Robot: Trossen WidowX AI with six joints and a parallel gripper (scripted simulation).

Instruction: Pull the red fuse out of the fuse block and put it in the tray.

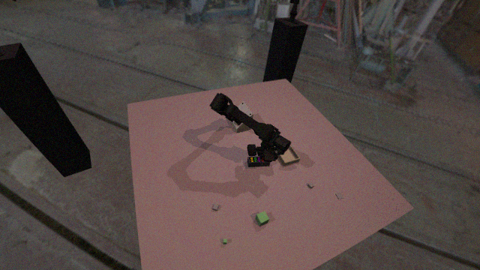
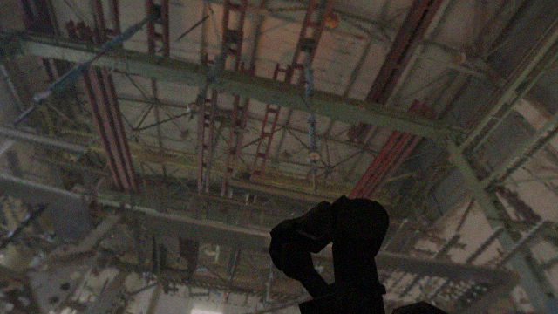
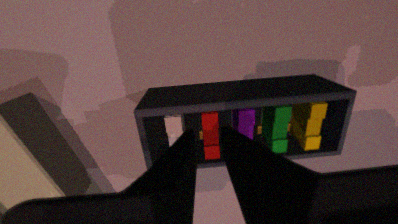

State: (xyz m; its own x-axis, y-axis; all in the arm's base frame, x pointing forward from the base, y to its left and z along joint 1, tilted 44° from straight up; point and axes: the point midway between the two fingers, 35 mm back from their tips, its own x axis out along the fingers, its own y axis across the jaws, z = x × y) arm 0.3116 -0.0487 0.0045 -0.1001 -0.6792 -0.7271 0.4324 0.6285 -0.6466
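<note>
The red fuse (image 3: 210, 121) stands in its slot of the black fuse block (image 3: 240, 93) (image 1: 258, 164), between the white fuse (image 3: 174, 125) and the purple fuse (image 3: 246, 121). My gripper (image 3: 207, 135) is slightly open and empty. In the wrist view its fingertips show on either side of the red fuse; their height above it cannot be told. In the top view the arm hides the fingertips. The tan tray (image 1: 291, 162) lies beside the block, with part of it at the left edge of the wrist view (image 3: 22, 167). No fuse shows in its visible part.
The green fuse (image 3: 280, 125) and yellow fuse (image 3: 315, 120) also stand in the block. A pale object (image 1: 244, 108) is partly behind the arm. A green cube (image 1: 262, 218), a smaller green cube (image 1: 225, 241) and small grey pieces (image 1: 215, 207) (image 1: 310, 185) lie farther off.
</note>
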